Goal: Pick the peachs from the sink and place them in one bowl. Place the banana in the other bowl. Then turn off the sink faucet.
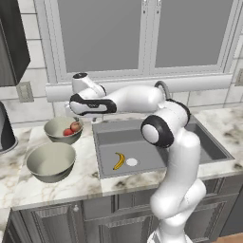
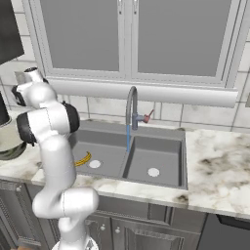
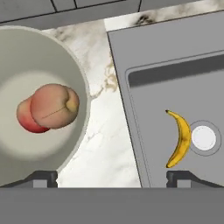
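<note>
Two red-orange peachs [image 3: 52, 107] lie together in the far grey-beige bowl [image 3: 83, 94], which stands on the counter left of the sink [image 3: 166, 87]. My gripper [image 3: 111, 179] hangs open and empty above the strip of counter between that bowl and the sink. In the left base view the gripper [image 1: 83, 114] is just over the peach bowl [image 1: 51, 126], and the wider bowl [image 1: 51, 161] in front of it holds nothing. The yellow banana [image 1: 118, 161] lies in the left basin beside the white drain [image 3: 204, 138]. Water runs from the gooseneck faucet [image 2: 131, 105].
A dark rounded appliance [image 1: 5, 130] stands at the far left of the counter. The window sill [image 1: 142, 85] runs behind the sink. Marble counter [image 2: 219, 166] stretches to the right of the right basin [image 2: 154, 161].
</note>
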